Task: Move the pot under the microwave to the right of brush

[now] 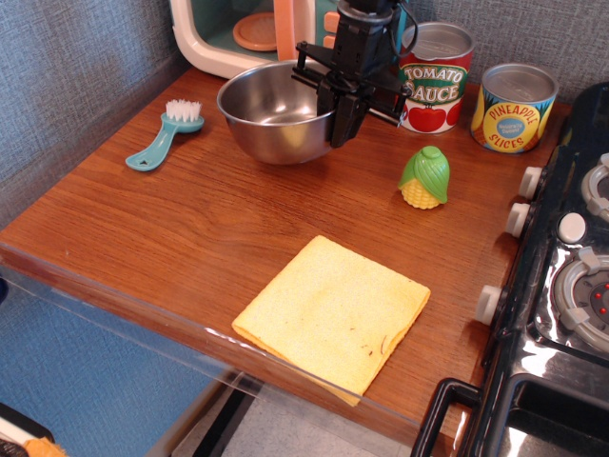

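The shiny steel pot (271,114) sits on the wooden counter (190,228), just in front of the teal and cream microwave (238,33) and to the right of the teal brush (164,135) with white bristles. My black gripper (338,119) hangs over the pot's right rim. Its fingers straddle the rim; I cannot tell if they still pinch it.
A tomato sauce can (433,76) and a pineapple slices can (514,107) stand at the back right. A toy corn (424,177) lies right of the pot. A yellow cloth (333,312) lies near the front edge. A black stove (571,286) borders the right side.
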`<state>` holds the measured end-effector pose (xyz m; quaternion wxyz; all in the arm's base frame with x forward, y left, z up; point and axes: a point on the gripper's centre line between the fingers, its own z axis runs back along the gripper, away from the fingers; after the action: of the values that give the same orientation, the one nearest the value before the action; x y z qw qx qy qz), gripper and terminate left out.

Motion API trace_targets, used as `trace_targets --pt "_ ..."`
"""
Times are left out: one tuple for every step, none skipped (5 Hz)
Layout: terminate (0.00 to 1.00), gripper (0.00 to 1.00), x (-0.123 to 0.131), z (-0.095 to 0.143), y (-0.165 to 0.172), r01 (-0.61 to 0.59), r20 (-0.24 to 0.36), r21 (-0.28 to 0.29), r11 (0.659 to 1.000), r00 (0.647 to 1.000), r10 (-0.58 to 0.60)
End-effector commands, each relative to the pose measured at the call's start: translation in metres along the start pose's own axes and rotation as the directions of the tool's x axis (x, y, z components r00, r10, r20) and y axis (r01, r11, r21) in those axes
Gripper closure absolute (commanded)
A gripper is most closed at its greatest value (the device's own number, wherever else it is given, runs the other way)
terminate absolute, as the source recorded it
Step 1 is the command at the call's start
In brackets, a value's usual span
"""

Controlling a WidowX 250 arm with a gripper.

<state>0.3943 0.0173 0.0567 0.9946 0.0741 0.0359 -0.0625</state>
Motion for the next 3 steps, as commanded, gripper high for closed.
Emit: trace_targets --pt "0.0 1.0 -0.0046 0.0112 0.01 -0.011 0.036 -0.005 1.0 0.999 0.011" --pt "0.0 0.0 -0.0063 0.012 0.011 -0.01 0.035 -0.03 0.999 0.999 0.011" --pt "0.0 0.0 -0.0061 0.0132 0.0122 -0.01 0.032 -0.043 0.999 0.999 0.012"
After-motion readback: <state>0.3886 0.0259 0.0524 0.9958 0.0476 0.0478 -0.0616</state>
